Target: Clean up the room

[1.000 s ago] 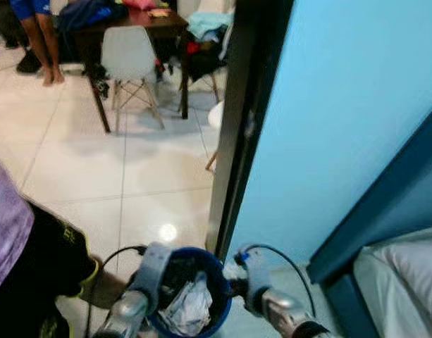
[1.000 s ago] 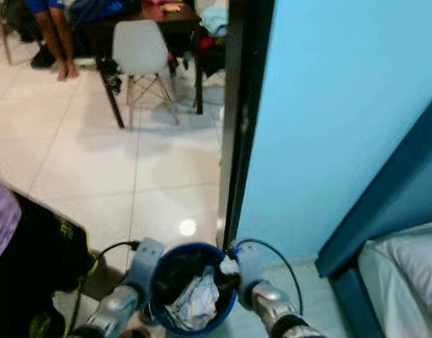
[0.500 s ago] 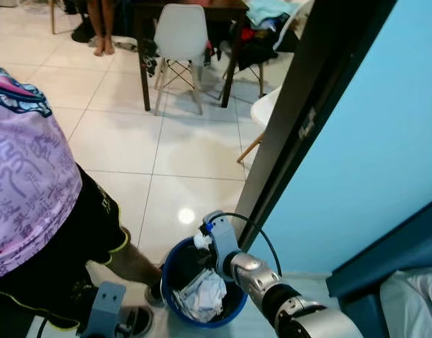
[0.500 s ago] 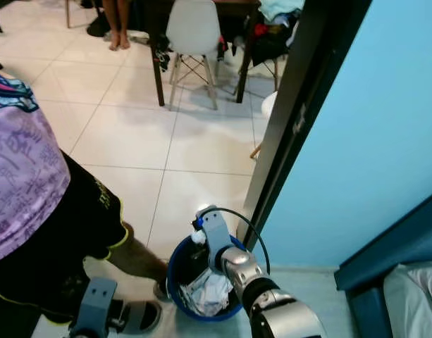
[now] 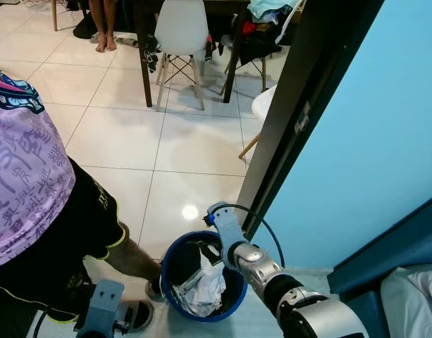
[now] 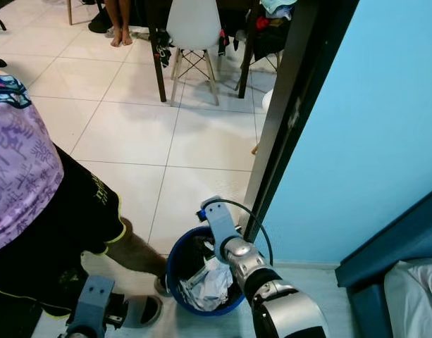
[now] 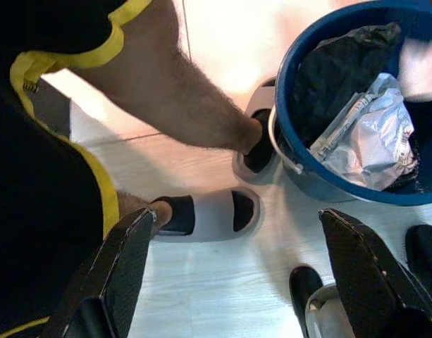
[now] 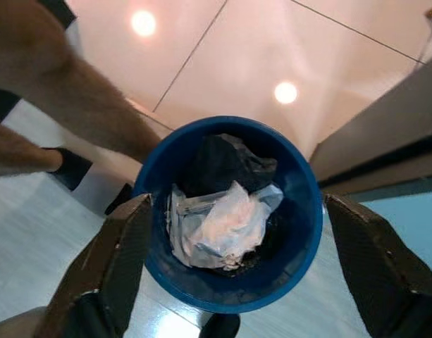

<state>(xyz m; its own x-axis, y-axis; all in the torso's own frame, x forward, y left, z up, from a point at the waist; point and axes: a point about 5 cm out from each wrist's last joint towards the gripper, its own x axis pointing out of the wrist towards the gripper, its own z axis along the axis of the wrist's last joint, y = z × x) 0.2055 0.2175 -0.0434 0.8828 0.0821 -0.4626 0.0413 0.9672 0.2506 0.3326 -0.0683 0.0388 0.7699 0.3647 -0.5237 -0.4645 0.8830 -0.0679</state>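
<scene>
Right hand (image 8: 230, 282) hovers wide open, empty, above the blue bin (image 8: 300, 232).

The 2 eye views look down from the head. Both wrist views look down, close, at the blue bin (image 8: 230, 211).

right gripper (image 8: 230, 274): fingers spread, extended forward | left gripper (image 7: 244, 282): fingers spread, low

bucket (image 8: 300, 232): glossy blue plastic | wrapper (image 8: 216, 229): crinkled shiny film | floor (image 5: 194, 148): glossy tile
</scene>
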